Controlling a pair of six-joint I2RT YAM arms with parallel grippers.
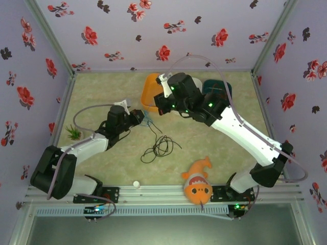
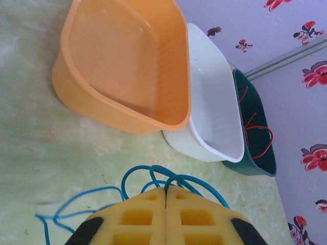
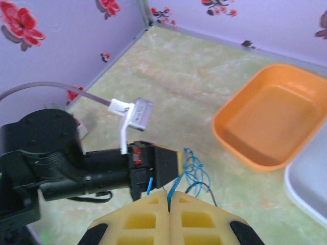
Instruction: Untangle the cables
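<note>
**Beside the orange tray, both grippers pinch the blue cable**

Above the table just in front of that tray, my left gripper is clenched. Its yellow pads are pressed flat together and blue loops spill out from behind the tips, so I judge it has a strand. My right gripper sits close by, also clamped, with blue strands running up into its tips.

The black cable lies in a loose coil nearer the arm bases. One strand reaches up toward the blue bundle, but I cannot tell whether they are hooked together. The red cable rests inside the green tray.

I expect this wire to be nearly weightless, limp and smooth-sheathed. It won't push, only pull, and it could slide through the pads. A hard tug would likely cinch the loops into a knot. I would rather hold a single straight run near a free end than the bunched middle, then draw apart gently.
</note>
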